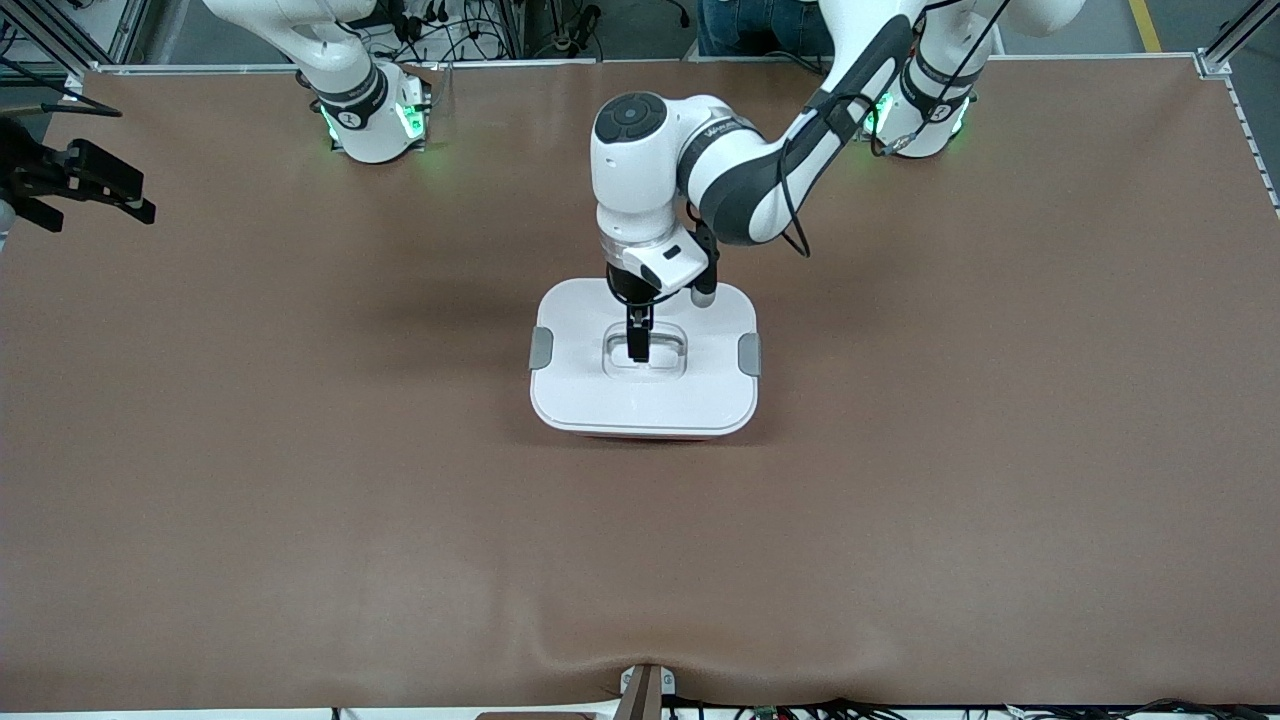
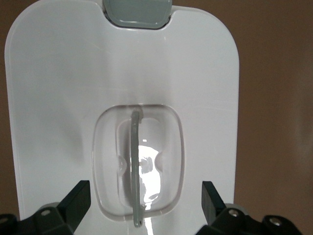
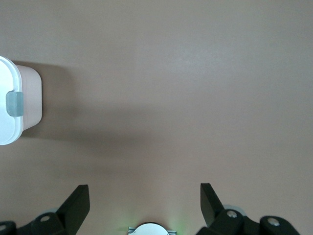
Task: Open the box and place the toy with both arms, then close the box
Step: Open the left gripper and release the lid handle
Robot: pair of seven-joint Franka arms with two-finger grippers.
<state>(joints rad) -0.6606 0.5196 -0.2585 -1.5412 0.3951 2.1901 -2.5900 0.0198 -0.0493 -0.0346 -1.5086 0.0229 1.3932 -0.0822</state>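
Brown table [image 1: 300,500], lidded box [image 1: 600,390], toy perhaps inside

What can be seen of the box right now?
The box sits mid-table with its white lid on. The lid has rounded corners, a clear recessed handle at its middle and a grey clip on each short side. A strip of pink tub shows below the lid. The left gripper is open, its fingers straddling the handle; contact cannot be made out. No toy is visible.
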